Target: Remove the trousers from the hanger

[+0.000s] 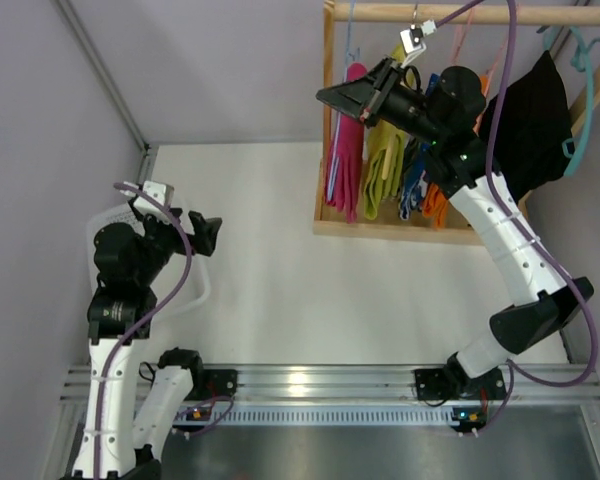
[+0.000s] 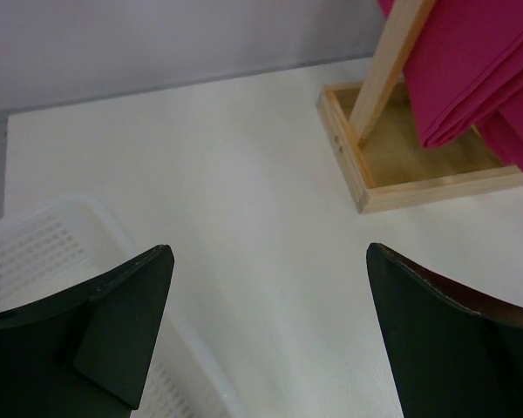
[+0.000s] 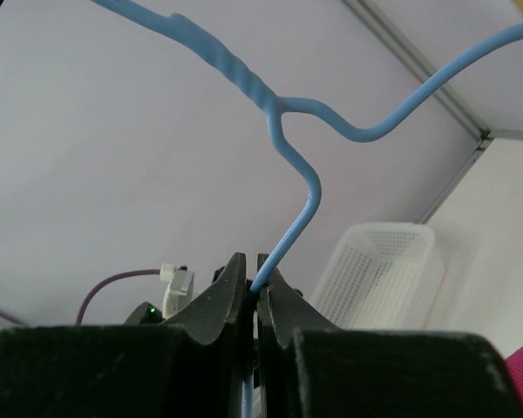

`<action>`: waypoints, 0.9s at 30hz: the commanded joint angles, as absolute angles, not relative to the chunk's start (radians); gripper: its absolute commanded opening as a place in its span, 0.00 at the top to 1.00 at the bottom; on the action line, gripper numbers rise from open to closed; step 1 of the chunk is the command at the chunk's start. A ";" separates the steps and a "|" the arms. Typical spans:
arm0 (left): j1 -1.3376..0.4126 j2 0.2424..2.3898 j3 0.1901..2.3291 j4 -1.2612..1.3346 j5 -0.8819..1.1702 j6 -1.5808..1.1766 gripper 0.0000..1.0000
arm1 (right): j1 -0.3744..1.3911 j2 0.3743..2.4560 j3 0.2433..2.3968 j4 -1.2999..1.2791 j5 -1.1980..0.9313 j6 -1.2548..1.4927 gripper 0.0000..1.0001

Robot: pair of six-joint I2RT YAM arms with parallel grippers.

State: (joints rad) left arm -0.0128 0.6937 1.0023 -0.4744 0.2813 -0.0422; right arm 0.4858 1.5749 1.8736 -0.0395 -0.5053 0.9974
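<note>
1. The right gripper (image 3: 253, 292) is reaching up into the wooden clothes rack (image 1: 480, 14) at the far right of the white table (image 1: 280, 250). Its jaws are pinching tight on a thin light-blue wire hanger (image 3: 283, 131). In the wrist view the wire is slanting up to the right from between the fingertips.
2. The plain magenta-pink trousers (image 1: 348, 150) are hanging folded at the left end of the rack, right below that gripper. From above I can't tell which garment the pinched hanger is actually carrying.
3. The lime yellow-green trousers (image 1: 385, 170) are hanging just beside the pink ones. Some blue and orange stuff is dangling next to them, and a black garment (image 1: 530, 120) is drooping at the right end.
4. The left gripper (image 1: 205, 235) is hovering well apart from the rack, over on the left side. Its jaws are standing wide open and holding nothing.
5. It's sitting high above the rim of a white perforated plastic basket (image 2: 35, 252). Its camera is looking across the table at the rack's wooden base.
</note>
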 commanded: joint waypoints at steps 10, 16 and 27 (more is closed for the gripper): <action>-0.156 0.746 0.833 -0.057 0.606 0.139 0.01 | 0.499 1.348 1.672 0.272 -0.722 1.040 1.00; -0.425 0.804 0.845 0.119 0.339 0.184 0.05 | 0.500 1.282 1.602 0.240 -0.712 1.029 1.00; -0.968 0.969 0.828 0.432 -0.141 0.466 0.16 | 0.503 1.238 1.638 0.138 -0.730 0.962 1.00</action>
